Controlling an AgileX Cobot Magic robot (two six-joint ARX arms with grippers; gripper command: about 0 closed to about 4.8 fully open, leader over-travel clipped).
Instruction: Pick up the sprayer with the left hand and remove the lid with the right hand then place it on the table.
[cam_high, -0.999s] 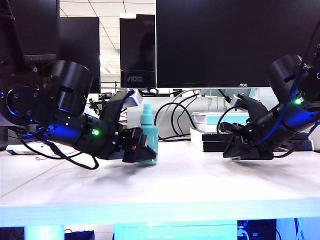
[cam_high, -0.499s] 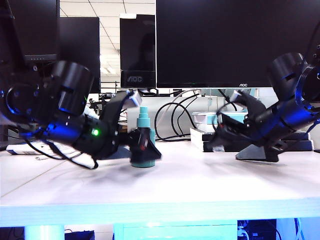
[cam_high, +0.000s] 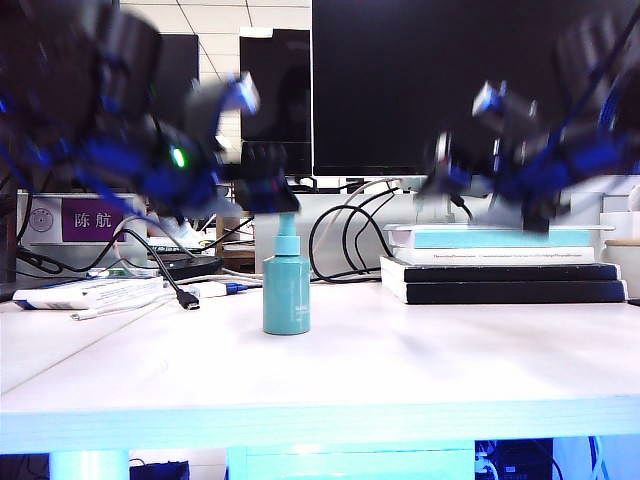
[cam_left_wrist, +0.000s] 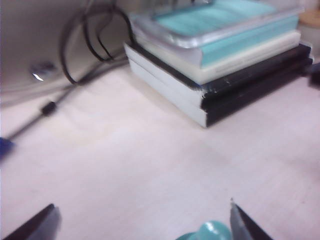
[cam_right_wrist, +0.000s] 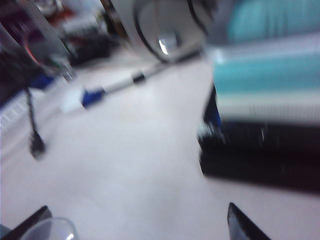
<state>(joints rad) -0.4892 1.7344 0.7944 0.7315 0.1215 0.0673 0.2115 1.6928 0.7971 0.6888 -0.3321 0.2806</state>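
Now your teal sprayer (cam_high: 287, 285) stands upright, nozzle bare, on the table (cam_high: 400, 370); left pincer (cam_left_wrist: 142, 220) and right pincer (cam_right_wrist: 137, 220) gape wide above.

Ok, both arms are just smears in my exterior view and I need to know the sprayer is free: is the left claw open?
Observer: Yes. In the left wrist view the left claw has its fingertips far apart. The teal top of the sprayer shows between them, nearer one finger, and it is not clamped.
Operator: And the right claw?
Observer: The right wrist view shows the right claw spread wide too, with mostly bare table between its fingertips.
Operator: Any sign of the lid?
Observer: A pale, see-through rounded shape sits beside one fingertip of the right claw. It may be the lid, but it is too blurred to be sure.
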